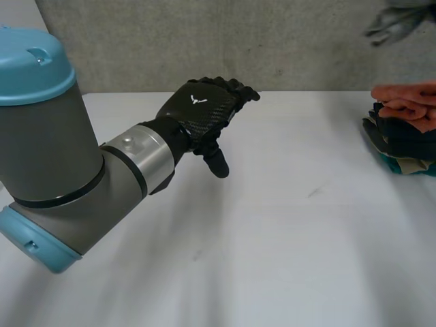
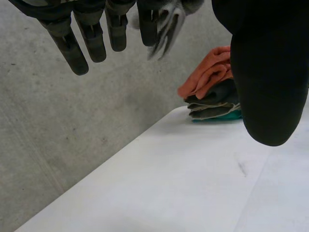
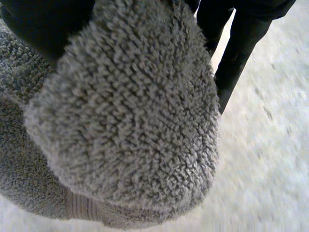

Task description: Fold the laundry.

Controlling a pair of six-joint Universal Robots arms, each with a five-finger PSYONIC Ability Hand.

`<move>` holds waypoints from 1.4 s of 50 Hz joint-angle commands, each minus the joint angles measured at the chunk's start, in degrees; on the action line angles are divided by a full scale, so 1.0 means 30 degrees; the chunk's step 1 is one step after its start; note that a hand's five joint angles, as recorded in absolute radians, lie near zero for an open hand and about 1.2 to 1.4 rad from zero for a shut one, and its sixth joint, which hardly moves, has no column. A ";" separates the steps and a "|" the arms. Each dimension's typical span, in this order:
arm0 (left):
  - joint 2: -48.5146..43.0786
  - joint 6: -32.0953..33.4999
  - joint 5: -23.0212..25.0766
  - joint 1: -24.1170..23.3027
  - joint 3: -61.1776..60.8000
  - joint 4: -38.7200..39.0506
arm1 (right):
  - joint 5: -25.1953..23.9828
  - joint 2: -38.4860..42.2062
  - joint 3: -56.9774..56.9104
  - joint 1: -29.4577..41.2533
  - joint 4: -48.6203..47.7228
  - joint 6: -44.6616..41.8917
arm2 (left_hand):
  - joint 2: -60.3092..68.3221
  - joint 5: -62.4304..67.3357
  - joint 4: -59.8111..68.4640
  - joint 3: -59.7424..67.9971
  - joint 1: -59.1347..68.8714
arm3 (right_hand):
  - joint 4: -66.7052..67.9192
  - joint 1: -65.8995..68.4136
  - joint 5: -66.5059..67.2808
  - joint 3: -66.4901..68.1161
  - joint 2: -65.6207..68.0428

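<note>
The left hand (image 1: 204, 109) hung over the table's (image 1: 286, 225) far side, left of middle; the pile of laundry (image 1: 405, 129) sat at the right edge, a towel (image 1: 398, 24) aloft above it

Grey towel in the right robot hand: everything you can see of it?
The grey towel is thick looped terry with a flat woven band near one edge. It is bunched into a rounded wad, pinched by the right robot hand and raised clear of the white table, nothing else seen touching it.

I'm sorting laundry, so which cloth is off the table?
The grey towel, held in the right hand; the orange cloth, dark cloth and teal cloth lie stacked on the table.
</note>
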 commanded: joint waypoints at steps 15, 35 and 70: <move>-0.0375 0.0045 -0.0031 -0.0121 -0.0263 -0.0001 | -0.6833 0.6874 -0.0529 -0.5618 -0.0790 0.3798 | 0.0121 -0.0253 0.0187 0.0053 0.0352 | 0.3952 0.7011 0.5822 0.4475 0.4698; -0.0550 0.0163 -0.0031 -0.0268 -0.0351 0.0028 | -0.6133 0.4449 0.2838 -0.6175 -0.1232 0.3623 | 0.0177 -0.0197 0.0243 0.0109 0.0408 | -1.8557 -1.5497 -1.6687 -1.8033 -1.7811; 0.3432 -0.0013 -0.1025 -0.1001 0.0177 0.0643 | 0.3802 -0.7589 0.5205 -0.4632 0.8292 -0.3445 | 0.0009 -0.0365 0.0075 -0.0059 0.0240 | -1.9382 -1.6322 -1.7512 -1.8858 -1.8635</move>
